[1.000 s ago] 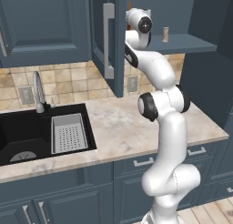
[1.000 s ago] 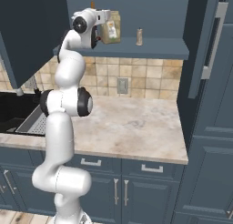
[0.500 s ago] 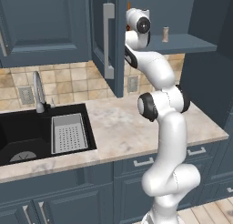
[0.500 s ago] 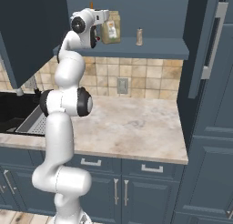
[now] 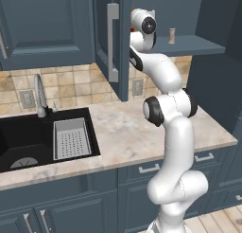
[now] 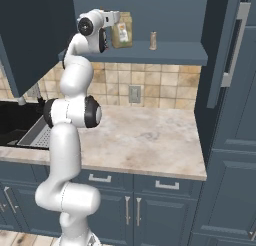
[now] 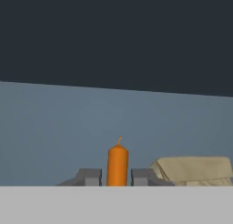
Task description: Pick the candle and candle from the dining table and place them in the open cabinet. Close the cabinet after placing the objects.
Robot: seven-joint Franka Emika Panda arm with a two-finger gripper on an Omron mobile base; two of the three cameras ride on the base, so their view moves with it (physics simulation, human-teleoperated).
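While the tool (image 7: 117,177) flanks an orange candle (image 7: 118,166) narrowly, a paper bag (image 7: 193,169) crowds beside.

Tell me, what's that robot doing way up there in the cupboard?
The white robot arm is reaching up into the open cabinet. Its gripper has an orange candle standing between its fingers on the blue shelf, with small gaps at each side, so it looks to be letting go. A brown paper bag sits right beside it, and another small candle stands further along the shelf. The cabinet doors are not closed yet.
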